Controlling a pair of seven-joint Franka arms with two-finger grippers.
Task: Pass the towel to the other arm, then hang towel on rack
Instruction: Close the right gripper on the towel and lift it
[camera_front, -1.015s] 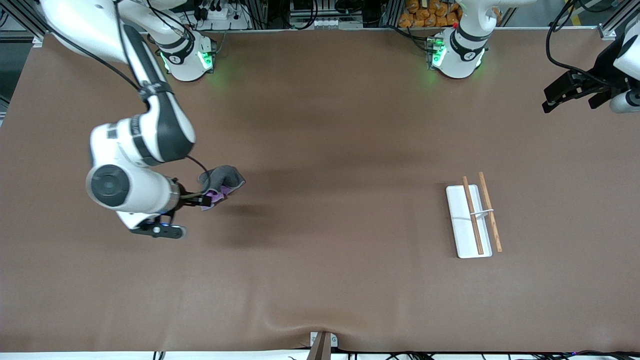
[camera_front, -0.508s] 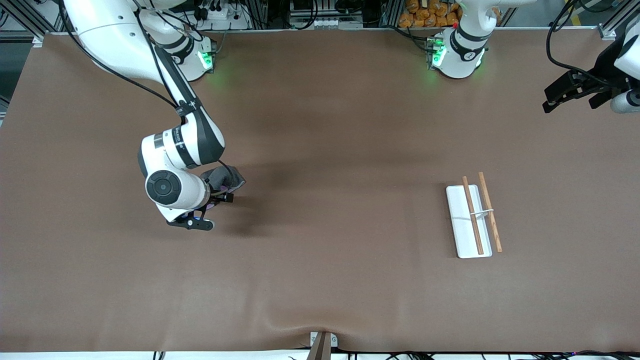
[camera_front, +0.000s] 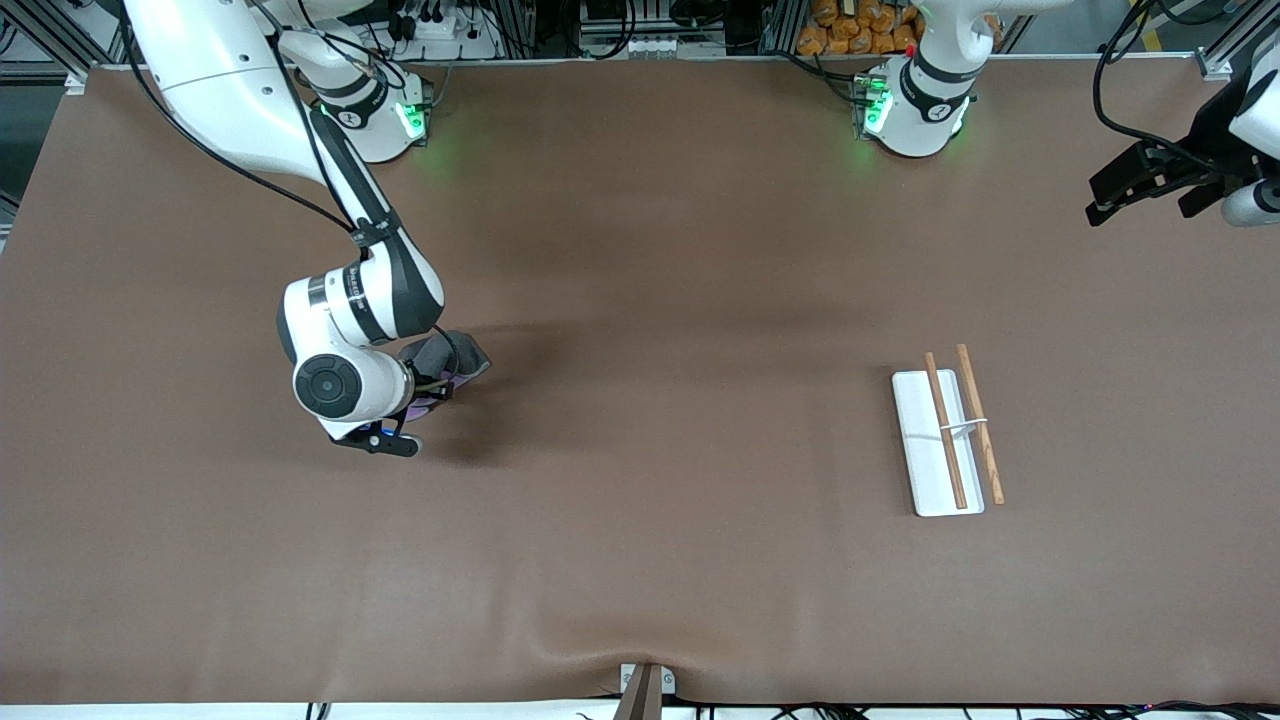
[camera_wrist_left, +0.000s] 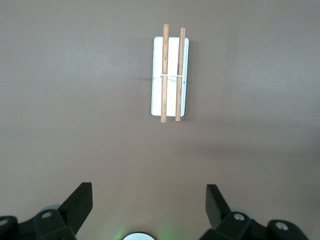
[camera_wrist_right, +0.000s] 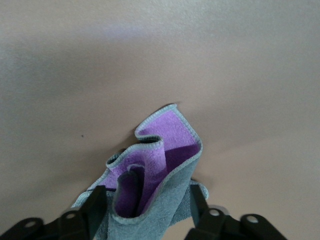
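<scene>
Brown table (camera_front: 640, 500); right gripper (camera_wrist_right: 150, 202) fingers astride towel (camera_wrist_right: 160, 170), part-closed; left gripper (camera_wrist_left: 149, 200) wide, empty.

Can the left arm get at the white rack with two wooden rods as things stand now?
Probably yes. The left gripper hangs open above the brown table, and the white rack with two wooden rods stands alone on it with nothing around it.
</scene>
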